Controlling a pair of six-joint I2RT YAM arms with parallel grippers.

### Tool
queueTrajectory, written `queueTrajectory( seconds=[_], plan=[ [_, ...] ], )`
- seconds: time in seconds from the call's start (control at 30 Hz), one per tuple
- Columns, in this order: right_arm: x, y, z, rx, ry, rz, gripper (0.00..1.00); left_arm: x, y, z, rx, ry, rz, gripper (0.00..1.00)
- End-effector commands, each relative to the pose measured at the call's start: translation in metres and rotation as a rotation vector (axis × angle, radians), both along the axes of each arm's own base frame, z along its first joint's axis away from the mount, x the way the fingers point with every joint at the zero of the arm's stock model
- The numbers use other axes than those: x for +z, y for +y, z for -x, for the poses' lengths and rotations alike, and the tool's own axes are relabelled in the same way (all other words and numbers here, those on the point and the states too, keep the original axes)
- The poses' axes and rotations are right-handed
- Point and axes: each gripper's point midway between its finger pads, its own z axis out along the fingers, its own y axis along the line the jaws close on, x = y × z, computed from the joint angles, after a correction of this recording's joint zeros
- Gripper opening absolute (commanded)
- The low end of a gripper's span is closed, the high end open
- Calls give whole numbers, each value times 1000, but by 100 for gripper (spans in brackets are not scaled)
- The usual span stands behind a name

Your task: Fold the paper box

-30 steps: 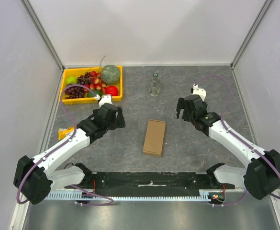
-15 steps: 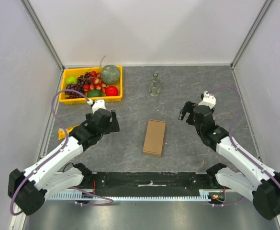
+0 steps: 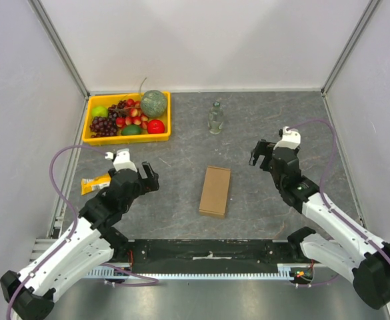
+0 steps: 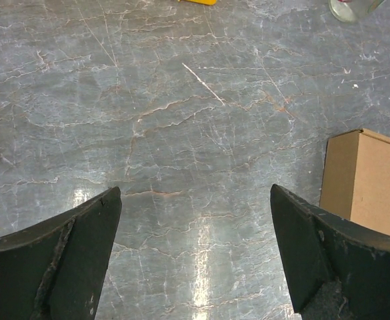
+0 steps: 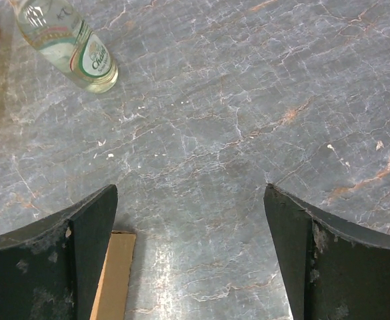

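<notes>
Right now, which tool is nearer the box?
The right tool, just past the box's far right corner; the left tool hangs farther off to the box's left. Both are open and empty.

Table (image 3: 181, 153) — box (image 3: 215, 191), tray (image 3: 115, 140), bottle (image 3: 215, 119), packet (image 3: 93, 183)

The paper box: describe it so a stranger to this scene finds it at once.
On the grey marbled table, look near the middle, nearer the camera than the glass bottle. The paper box lies flat there: the only plain brown cardboard rectangle, unlike the yellow fruit tray far left.
</notes>
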Motion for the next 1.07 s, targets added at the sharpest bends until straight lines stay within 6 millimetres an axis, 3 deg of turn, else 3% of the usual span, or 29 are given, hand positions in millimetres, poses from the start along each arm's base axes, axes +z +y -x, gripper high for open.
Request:
queueTrajectory(
  seconds=[0.0, 0.2, 0.33, 0.6, 0.9, 1.03],
  plan=[
    [27, 2, -16, 9, -93, 23, 98, 14, 2, -5, 36, -74, 58, 98],
    [51, 1, -19, 17, -241, 9, 98, 32, 12, -8, 73, -138, 45, 98],
    [56, -2, -17, 15, -269, 23, 98, 42, 14, -11, 75, -154, 28, 98],
    [73, -17, -4, -31, -396, -12, 98, 66, 43, -2, 199, -202, 15, 99],
    [66, -23, -5, -86, -362, -27, 98, 68, 58, 5, 258, -175, -19, 99],
    [68, -23, -7, -83, -366, -11, 98, 79, 63, 5, 262, -181, -55, 99]
  ],
)
